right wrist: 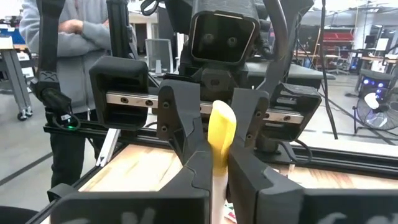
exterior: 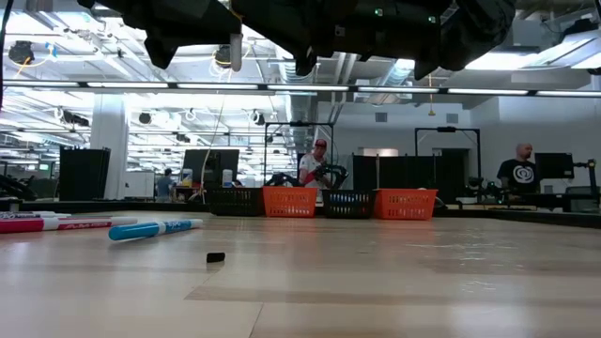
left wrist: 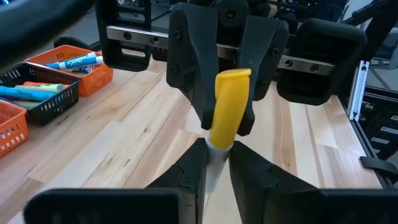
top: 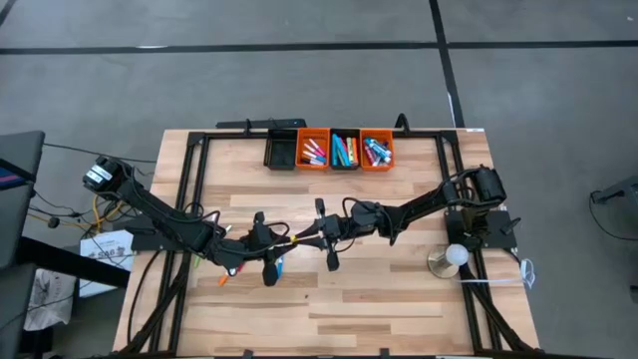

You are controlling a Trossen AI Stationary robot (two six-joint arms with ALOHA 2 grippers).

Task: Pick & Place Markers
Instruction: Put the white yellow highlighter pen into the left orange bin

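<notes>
Mid-frame, the left gripper [left wrist: 216, 163] pinches the grey barrel of a yellow-capped marker [left wrist: 227, 107]. The right gripper [right wrist: 213, 163] clamps its yellow cap; both fingers' tips meet.

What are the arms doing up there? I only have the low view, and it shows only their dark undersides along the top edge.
Observer: From above, the left claw and right claw meet over the middle of the table with one yellow marker between them.
Operator: Are both closed on it?
Observer: Yes. The wrist views show the left claw's fingers shut on the marker's pale barrel, with the right claw's fingers closed on the yellow end.
Operator: I see the bins only side-on. Anything inside?
Observer: From above, three of the bins at the far edge hold mixed-colour markers; I can't make out anything in the black one at the left end.
</notes>
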